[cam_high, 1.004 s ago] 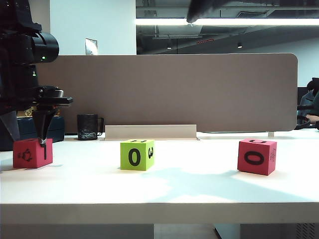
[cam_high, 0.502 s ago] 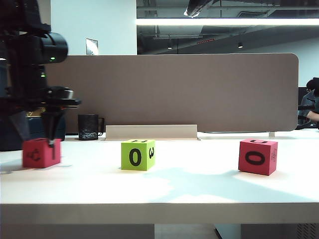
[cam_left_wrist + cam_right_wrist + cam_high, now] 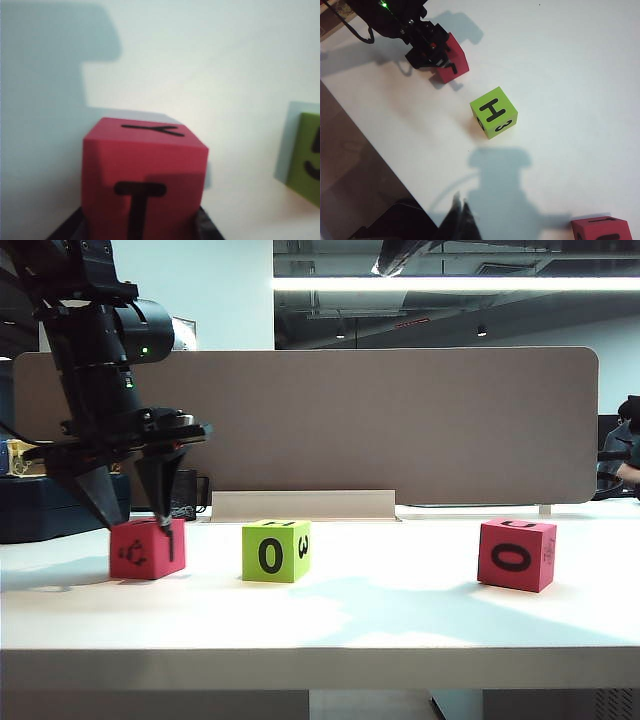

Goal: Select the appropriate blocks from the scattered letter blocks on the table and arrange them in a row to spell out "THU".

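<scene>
Exterior view, near to far: white table (image 3: 320, 625), front edge thick. On it, a row of three letter blocks: T block (image 3: 147, 549), pinkish-red, at left, clamped between the fingers of the left gripper (image 3: 135, 525), top face hidden there; lime-green H block (image 3: 275, 550) just beside, apart, showing 0 and 3; second red block (image 3: 515, 554) well apart at right, its top letter too foreshortened to read. Behind, a dark mug (image 3: 182, 495), partly hidden. Right gripper (image 3: 462, 220), fingers together, empty, high above the table, only its tips in view.
</scene>
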You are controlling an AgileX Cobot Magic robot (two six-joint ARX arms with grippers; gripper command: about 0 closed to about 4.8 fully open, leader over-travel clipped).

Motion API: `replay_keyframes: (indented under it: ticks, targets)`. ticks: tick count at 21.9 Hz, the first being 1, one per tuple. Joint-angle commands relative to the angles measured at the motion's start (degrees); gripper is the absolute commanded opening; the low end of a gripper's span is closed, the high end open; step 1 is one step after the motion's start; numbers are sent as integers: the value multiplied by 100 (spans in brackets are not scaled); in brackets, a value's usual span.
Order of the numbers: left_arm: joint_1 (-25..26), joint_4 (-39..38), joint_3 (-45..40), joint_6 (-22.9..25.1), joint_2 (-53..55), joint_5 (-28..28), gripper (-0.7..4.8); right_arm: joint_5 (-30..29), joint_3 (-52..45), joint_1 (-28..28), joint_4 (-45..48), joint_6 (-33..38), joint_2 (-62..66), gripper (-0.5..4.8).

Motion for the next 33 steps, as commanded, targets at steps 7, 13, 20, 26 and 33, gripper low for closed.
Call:
replay_keyframes:
  ticks: [7,13,20,26,33]
  targets:
    - [-481,310,-35,-299,55,538,241,-4,33,9,61,4,-17,-5]
    - [-627,575,-35,-444,57,509,235,-4,31,9,-20,4,-17,-5]
    - [-636,660,-35,-422,57,494,343,-4,31,9,-107,4,-17,-5]
    - [-636,717,-13,-284,55,522,346,0,31,9,-105,4,-17,-5]
    - [-614,509,219,-94,-9,535,479,452,26,7,-109,7,-17,-5]
